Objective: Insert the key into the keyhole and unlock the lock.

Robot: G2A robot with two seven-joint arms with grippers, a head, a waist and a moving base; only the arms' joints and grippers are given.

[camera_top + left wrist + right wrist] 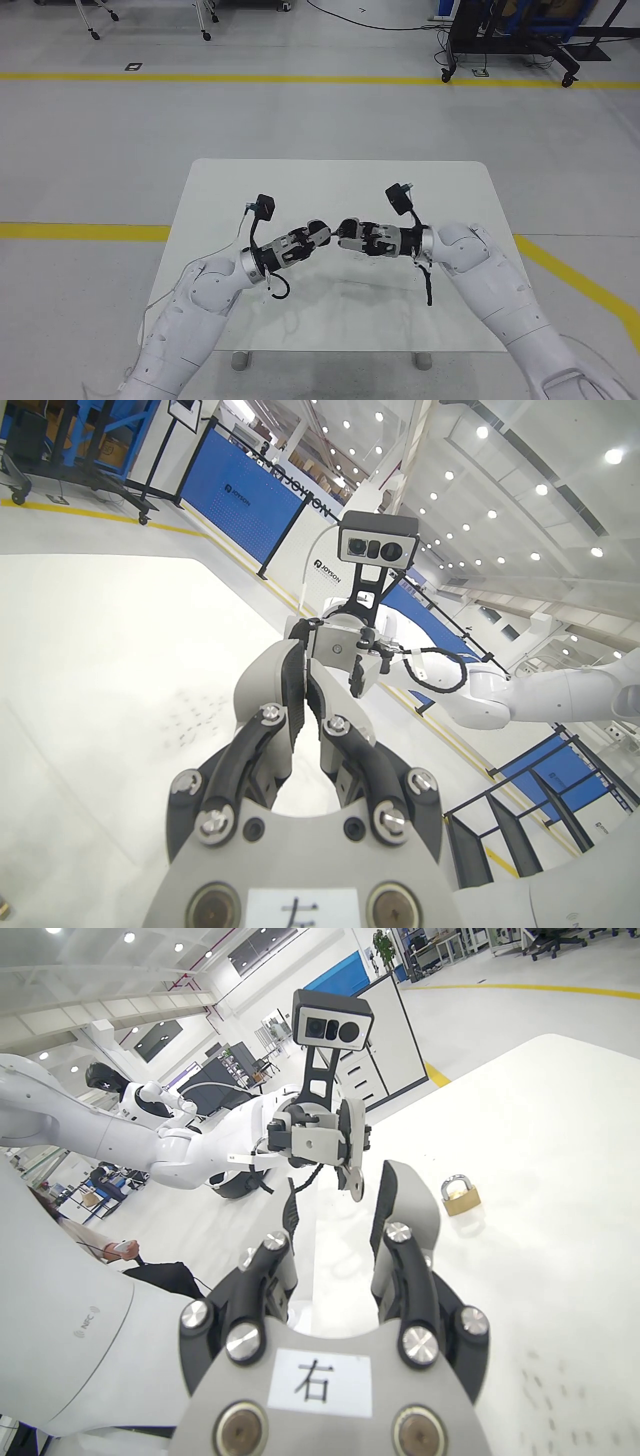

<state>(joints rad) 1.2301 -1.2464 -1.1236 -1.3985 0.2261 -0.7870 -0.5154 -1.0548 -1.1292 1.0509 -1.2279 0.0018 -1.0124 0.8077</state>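
**Ana:** What was the biggest thing in front of the robot?

**Ben:** A white rectangular table [440, 190]. Both arms were over its middle. The left gripper [318, 234] and the right gripper [347, 233] pointed at each other, tip near tip, above the table top.

**Ana:** How did the fingers stand?

**Ben:** The left gripper's [303, 672] black ribbed pads were pressed close together. From the right wrist camera you could see why: it pinched a flat silver key [355, 1184], whose round head hung below its fingers. The right gripper [336, 1193] had its two fingers spread wide with nothing between them, and it was aimed toward that key.

**Ana:** And the lock?

**Ben:** A small brass padlock [461, 1197] with a silver shackle lay on the table. It was just beyond the right gripper's fingers and apart from both grippers. The shackle looked closed. The key was up in the air, not in the keyhole.

**Ana:** Was there any writing?

**Ben:** Each gripper base carried a white paper label with one dark handwritten character, one on the left [302, 910] and one on the right [320, 1385]. Behind the table, blue partition panels [250, 500] bore dark print.
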